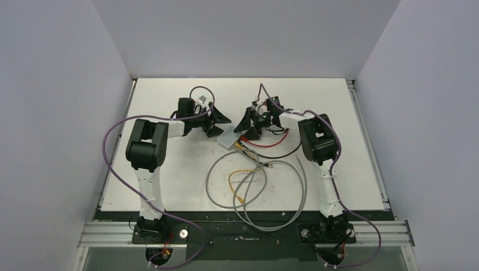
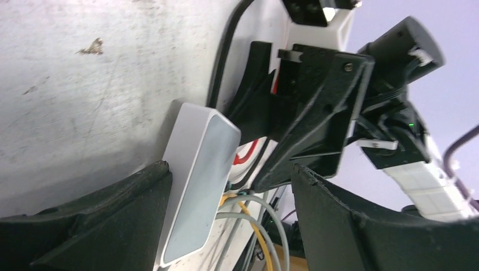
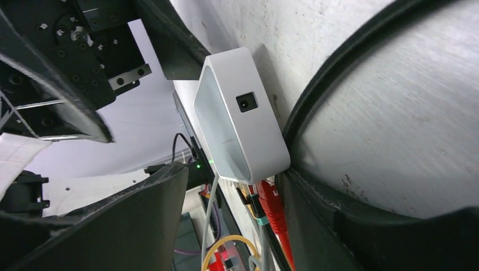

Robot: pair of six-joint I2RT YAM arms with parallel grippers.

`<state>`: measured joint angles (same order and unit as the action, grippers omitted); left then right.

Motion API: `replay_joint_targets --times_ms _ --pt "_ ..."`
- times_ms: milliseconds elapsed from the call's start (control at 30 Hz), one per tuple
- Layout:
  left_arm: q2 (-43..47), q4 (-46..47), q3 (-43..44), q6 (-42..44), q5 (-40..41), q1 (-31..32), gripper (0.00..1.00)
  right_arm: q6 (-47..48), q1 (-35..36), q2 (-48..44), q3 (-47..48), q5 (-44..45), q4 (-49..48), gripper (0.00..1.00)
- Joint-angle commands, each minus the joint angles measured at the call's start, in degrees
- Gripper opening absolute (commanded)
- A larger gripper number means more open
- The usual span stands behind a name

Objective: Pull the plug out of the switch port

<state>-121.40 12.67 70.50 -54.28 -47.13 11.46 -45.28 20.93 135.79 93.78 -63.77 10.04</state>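
The switch (image 1: 229, 137), a small light-grey box, lies on the white table (image 1: 169, 180) between my two grippers. Red, black, yellow and grey cables run into its near edge. In the left wrist view the switch (image 2: 197, 180) stands between the fingers of my left gripper (image 2: 229, 169). One finger is against its side and the other finger (image 2: 367, 226) stands clear, so the gripper is open. In the right wrist view a red plug (image 3: 271, 206) sits in a port of the switch (image 3: 237, 124). My right gripper (image 3: 236, 172) is open astride it, one finger (image 3: 322, 197) right beside the plug.
Loose cables loop over the table's near half: grey (image 1: 305, 186), yellow (image 1: 231, 179), red (image 1: 265, 145) and black (image 1: 282, 155). Grey walls enclose the table on three sides. The two arms' wrists nearly meet over the switch.
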Motion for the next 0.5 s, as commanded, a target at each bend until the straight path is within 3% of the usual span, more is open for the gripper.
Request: replay_joint_targets --times_ms 0,133,267,367,467 --pt "3.5 9.8 0.1 -7.8 -6.0 2.0 0.74 -3.8 0.6 -2.4 -2.5 2.8 -8.8 0.59" --pt "3.8 8.0 0.8 -6.8 -5.9 2.1 0.74 -3.3 0.5 -3.1 -3.0 2.8 -8.6 0.4" --pt "4.3 3.7 1.4 -3.6 -5.4 2.2 0.74 -3.2 0.4 -3.7 -3.1 2.9 -9.5 0.3" --pt "5.1 -5.7 2.9 3.0 -3.2 2.0 0.74 -2.8 0.1 -3.8 -3.3 3.1 -9.3 0.25" --pt "5.0 -21.3 8.1 13.6 1.0 1.9 0.75 -2.1 -0.1 -4.1 -3.8 3.0 -9.1 0.21"
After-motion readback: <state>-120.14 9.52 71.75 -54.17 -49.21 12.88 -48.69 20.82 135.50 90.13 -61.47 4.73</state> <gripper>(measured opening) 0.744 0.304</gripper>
